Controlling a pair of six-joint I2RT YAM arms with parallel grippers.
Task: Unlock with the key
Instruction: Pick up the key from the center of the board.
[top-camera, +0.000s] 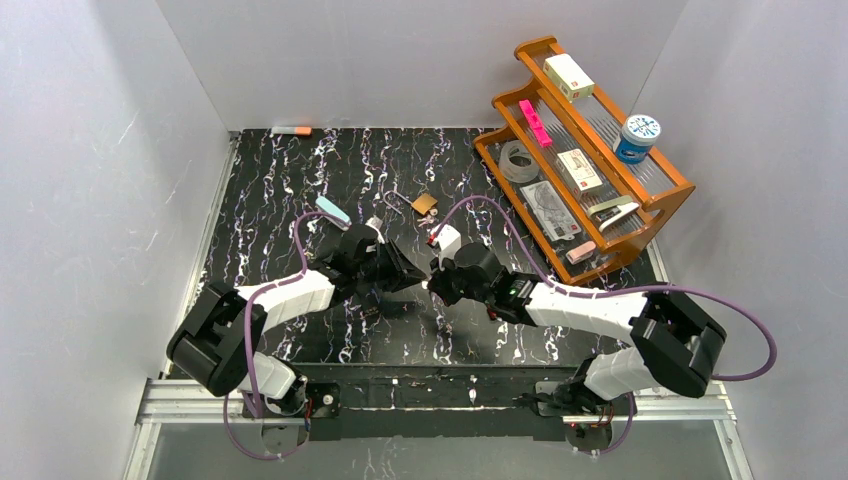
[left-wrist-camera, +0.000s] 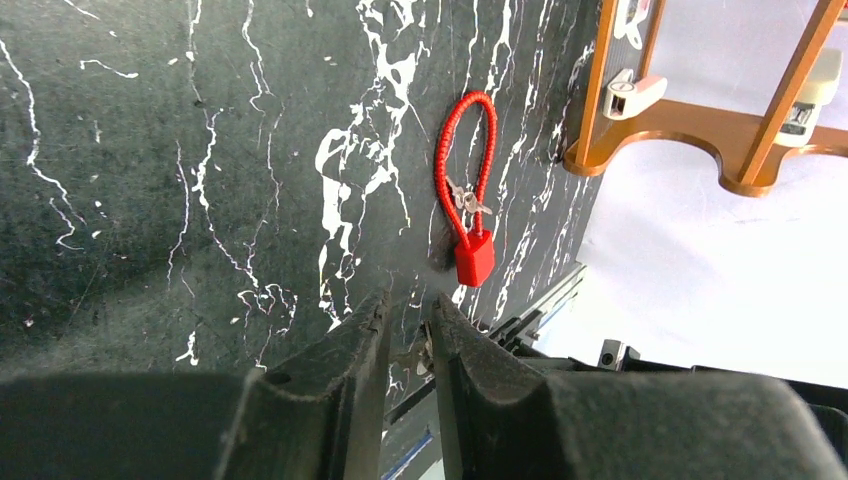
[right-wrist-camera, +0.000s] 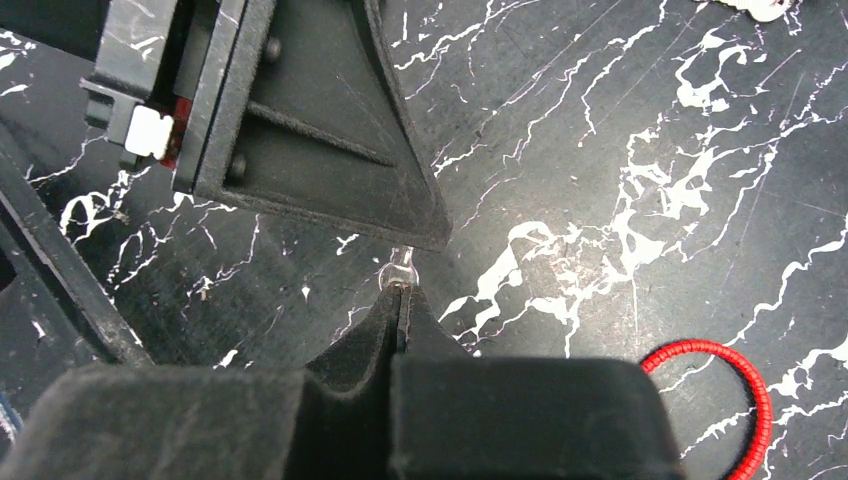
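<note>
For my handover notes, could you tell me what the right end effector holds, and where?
The right end effector pinches a small key by one end; which end is unclear.

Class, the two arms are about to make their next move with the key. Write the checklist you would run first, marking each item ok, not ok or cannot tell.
1. The key is held by the right gripper: ok, its metal end pokes out of the shut jaws.
2. The left gripper is lined up on the key: ok, the key lies between its fingers.
3. The left gripper has a firm hold: cannot tell, a narrow gap shows.
4. The red cable lock is in sight: ok, flat on the table beyond the left fingertips.
5. The lock's keyhole faces the arms: cannot tell.
</note>
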